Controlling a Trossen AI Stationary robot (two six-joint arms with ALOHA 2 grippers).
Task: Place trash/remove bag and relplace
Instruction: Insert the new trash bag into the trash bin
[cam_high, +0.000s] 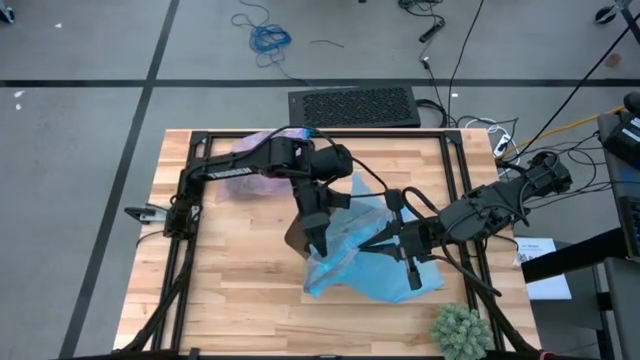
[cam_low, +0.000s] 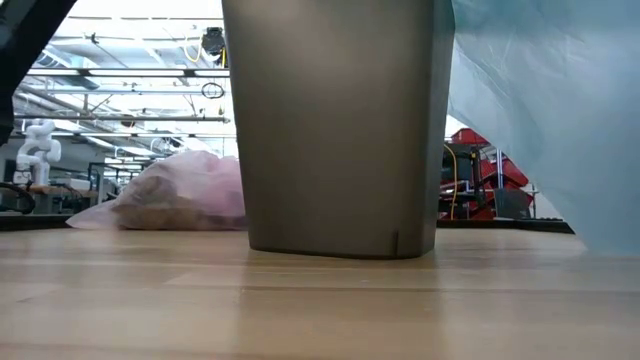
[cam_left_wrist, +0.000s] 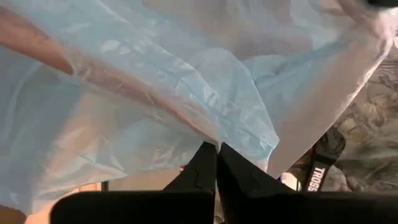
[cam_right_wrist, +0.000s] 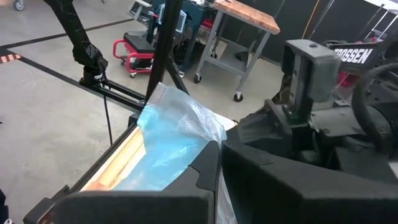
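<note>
Beyond blue bag (cam_left_wrist: 186, 93), other arm (cam_left_wrist: 320, 168) reads "TROSS".

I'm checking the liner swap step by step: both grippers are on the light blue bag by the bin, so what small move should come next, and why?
Probably lift and spread the blue bag over the bin. The left gripper is shut on the bag's edge, the right gripper shut on another part, and the bag drapes beside the bin rather than over it. The filled pink bag already lies aside on the table.
</note>
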